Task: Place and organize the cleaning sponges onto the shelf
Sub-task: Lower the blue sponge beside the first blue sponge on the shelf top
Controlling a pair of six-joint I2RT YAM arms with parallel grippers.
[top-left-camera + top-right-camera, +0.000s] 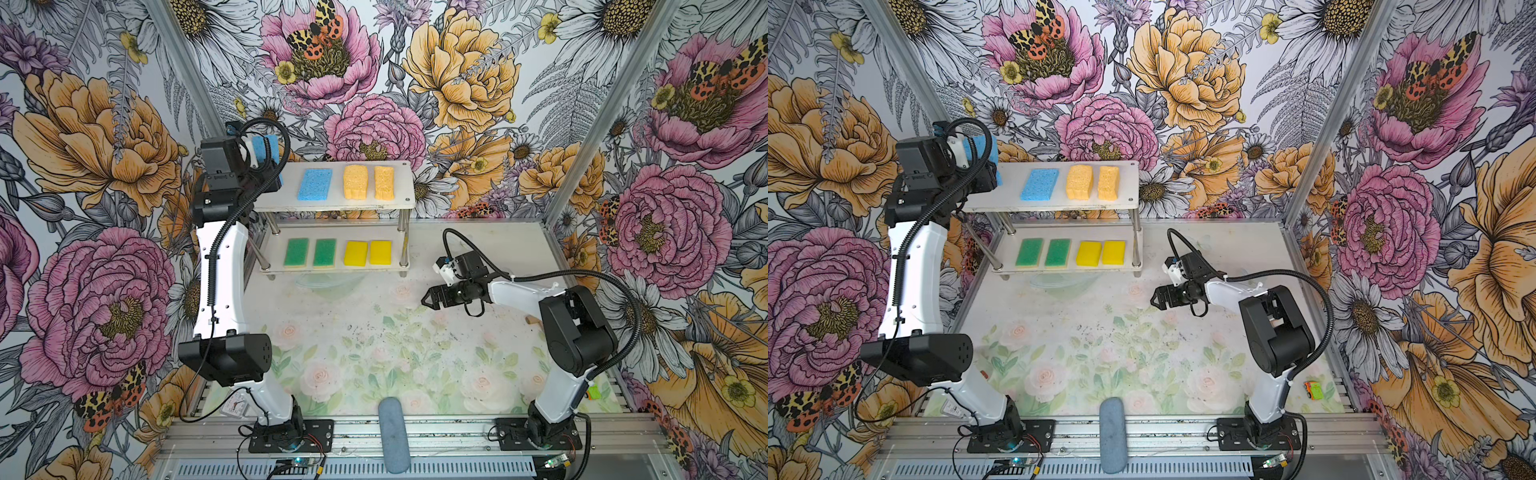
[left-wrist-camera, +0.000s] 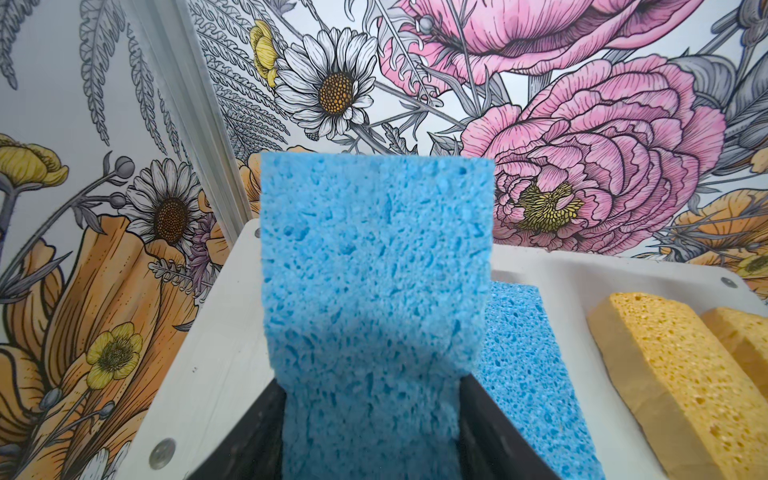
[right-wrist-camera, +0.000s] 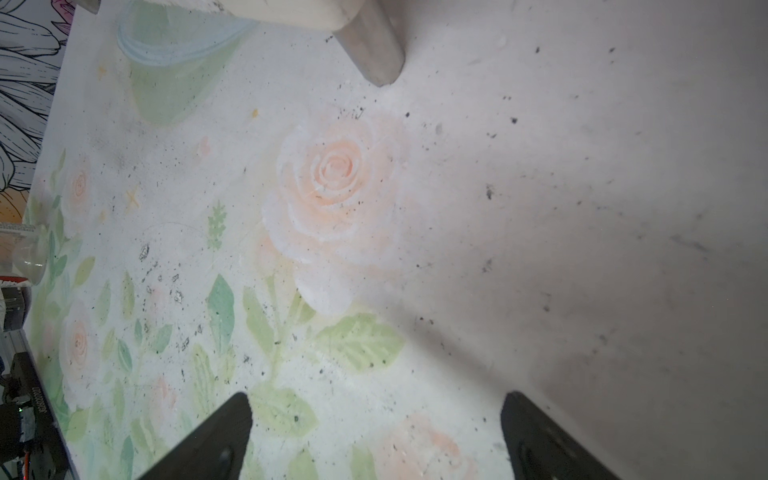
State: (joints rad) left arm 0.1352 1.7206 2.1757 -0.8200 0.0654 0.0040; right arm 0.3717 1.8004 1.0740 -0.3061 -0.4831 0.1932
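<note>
- Seven sponges lie on the shelf [image 1: 403, 189]. The top board holds a blue sponge [image 1: 315, 184] and two orange sponges [image 1: 356, 182]. The bottom board holds two green sponges [image 1: 296, 252] and two yellow sponges [image 1: 356, 253].
- The left gripper [image 2: 374, 415], jaws partly closed, pinches the last blue sponge [image 2: 374, 257] above the top board's 9 o'clock end, not yet set down.
- The right gripper [image 3: 376, 403], wide open and empty, hovers over the table [image 3: 582, 208] at the shelf's 4 o'clock.

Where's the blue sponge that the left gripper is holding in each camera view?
In a top view: held blue sponge above the shelf's left end.
In a top view: same spot, upper left.
Left wrist: fills the centre.
Right wrist: not in it.
Shared landmark: flat blue sponge on the top board.
</note>
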